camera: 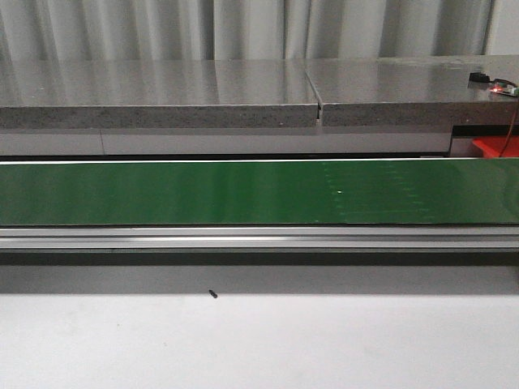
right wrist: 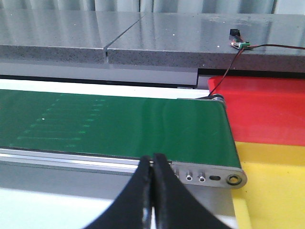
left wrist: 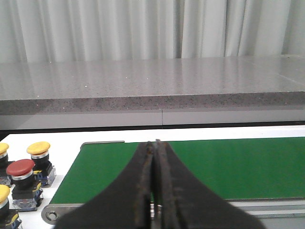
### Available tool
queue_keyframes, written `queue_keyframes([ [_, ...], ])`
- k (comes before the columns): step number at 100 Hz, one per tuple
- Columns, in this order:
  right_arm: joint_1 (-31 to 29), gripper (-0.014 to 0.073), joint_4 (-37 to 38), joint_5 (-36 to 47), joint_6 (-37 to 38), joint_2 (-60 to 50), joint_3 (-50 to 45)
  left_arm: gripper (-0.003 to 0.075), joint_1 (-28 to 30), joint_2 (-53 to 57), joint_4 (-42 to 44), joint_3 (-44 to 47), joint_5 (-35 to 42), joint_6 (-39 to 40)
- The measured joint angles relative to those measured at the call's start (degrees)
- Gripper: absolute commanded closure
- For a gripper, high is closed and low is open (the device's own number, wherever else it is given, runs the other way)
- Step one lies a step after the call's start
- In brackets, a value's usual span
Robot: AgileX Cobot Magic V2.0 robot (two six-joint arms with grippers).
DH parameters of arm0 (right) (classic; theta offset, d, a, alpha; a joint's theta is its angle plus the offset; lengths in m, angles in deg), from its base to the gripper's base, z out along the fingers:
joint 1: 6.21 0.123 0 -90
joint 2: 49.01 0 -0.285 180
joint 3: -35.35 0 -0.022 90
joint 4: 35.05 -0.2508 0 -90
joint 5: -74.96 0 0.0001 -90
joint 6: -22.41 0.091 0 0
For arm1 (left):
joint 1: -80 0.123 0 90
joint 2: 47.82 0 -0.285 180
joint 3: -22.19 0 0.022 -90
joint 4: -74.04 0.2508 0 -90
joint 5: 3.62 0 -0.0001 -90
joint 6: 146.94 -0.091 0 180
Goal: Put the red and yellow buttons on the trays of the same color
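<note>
**Ana:** What do you have on your screens?

**Me:** From the front I see the green conveyor belt (camera: 243,193) running across the whole width, nothing riding on it. Behind it is the grey stone bench (camera: 162,93), and on its far right corner a small sensor board (camera: 503,87) with a red wire hanging down. Neither arm shows in that view.

**Ana:** And the claws?

**Me:** My left claw (left wrist: 153,191) has its fingers pressed together, nothing between them. It sits just in front of the belt's left end. My right claw (right wrist: 153,191) is closed the same way, empty, near the belt's right end roller.

**Ana:** Where are the buttons?

**Me:** Only the left wrist camera shows them, standing upright beside the belt's left end: a red button (left wrist: 21,168), a yellow button (left wrist: 38,148) just behind it, and parts of two more yellow caps at the picture's edge.

**Ana:** Trays?

**Me:** Past the right end of the belt. The red tray (right wrist: 267,109) lies farther back, the yellow tray (right wrist: 271,186) nearer my claw, the two touching edge to edge.
</note>
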Motion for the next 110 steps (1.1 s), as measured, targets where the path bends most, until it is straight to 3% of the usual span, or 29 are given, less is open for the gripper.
queue_keyframes([
  [55,0.00,0.0663,0.09,0.00,0.00,0.00,0.00,0.0741,0.00,0.00,-0.92,-0.90,-1.36,0.00],
  [78,0.00,0.0663,0.09,0.00,0.00,0.00,0.00,0.0741,0.00,-4.29,-3.00,-14.11,-13.80,0.00],
  [110,0.00,0.0663,0.09,0.00,0.00,0.00,0.00,0.0741,0.00,-24.71,-3.24,-35.24,-34.76,0.00],
])
